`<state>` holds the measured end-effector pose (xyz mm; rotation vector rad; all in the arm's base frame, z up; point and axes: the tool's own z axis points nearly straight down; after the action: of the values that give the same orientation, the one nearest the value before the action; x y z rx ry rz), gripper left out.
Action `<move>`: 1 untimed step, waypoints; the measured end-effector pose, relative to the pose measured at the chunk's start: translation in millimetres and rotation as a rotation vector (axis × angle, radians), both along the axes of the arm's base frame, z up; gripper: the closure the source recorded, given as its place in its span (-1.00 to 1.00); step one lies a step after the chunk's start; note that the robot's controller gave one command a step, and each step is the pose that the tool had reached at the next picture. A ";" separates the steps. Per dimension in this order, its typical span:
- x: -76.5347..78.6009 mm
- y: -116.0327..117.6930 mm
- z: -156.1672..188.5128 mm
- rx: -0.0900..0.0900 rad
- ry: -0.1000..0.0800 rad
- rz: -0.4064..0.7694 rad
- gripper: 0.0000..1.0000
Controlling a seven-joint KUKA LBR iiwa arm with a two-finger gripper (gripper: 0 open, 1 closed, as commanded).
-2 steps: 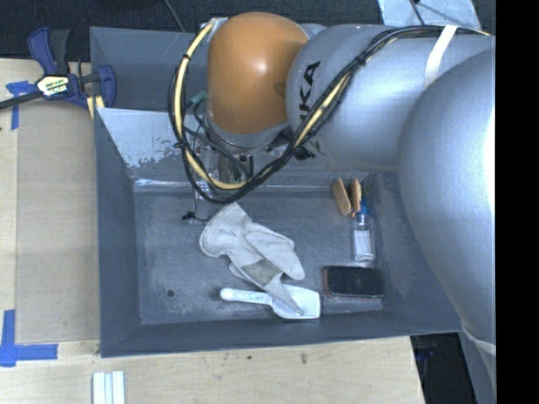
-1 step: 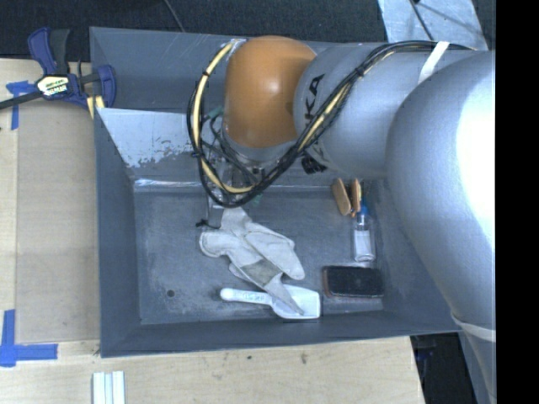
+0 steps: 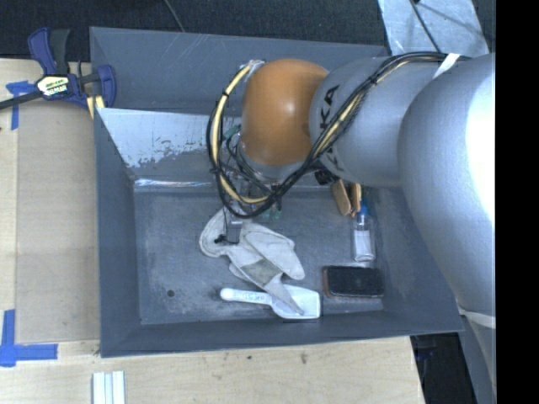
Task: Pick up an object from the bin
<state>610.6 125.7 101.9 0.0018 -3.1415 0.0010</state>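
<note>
Your pincer (image 3: 229,231) sits low near the middle of the bin, mostly hidden beneath the arm's round orange cover (image 3: 282,112) and a bundle of looped cables (image 3: 222,146). You cannot tell whether it is open or closed. Its dark tip lies over the upper left part of a white crumpled cloth (image 3: 263,255), and it seems to touch the fabric there, though you cannot see anything gripped.

That cloth is spread on the floor of the grey metal bin (image 3: 118,251), near the centre and a little toward the near wall, and trails down to the right. Just beside its lower edge lies a white scoop, flat and pointing left to right, its middle tucked under the cloth.

To the right, apart from the cloth, a flat black rectangular thing (image 3: 354,282) rests on the floor. Just above that stands or lies a small clear bottle with a blue cap (image 3: 363,239), cap toward the far wall. Beyond the bottle, a tan wooden-looking piece (image 3: 344,197) shows partly from under the large silver arm (image 3: 421,124), which reaches in from the right.
</note>
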 end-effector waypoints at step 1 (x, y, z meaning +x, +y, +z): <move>-9.5 -29.8 -27.3 0.002 -0.004 0.129 1.00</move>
<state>601.1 95.9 74.6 0.2040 -3.1392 -0.0019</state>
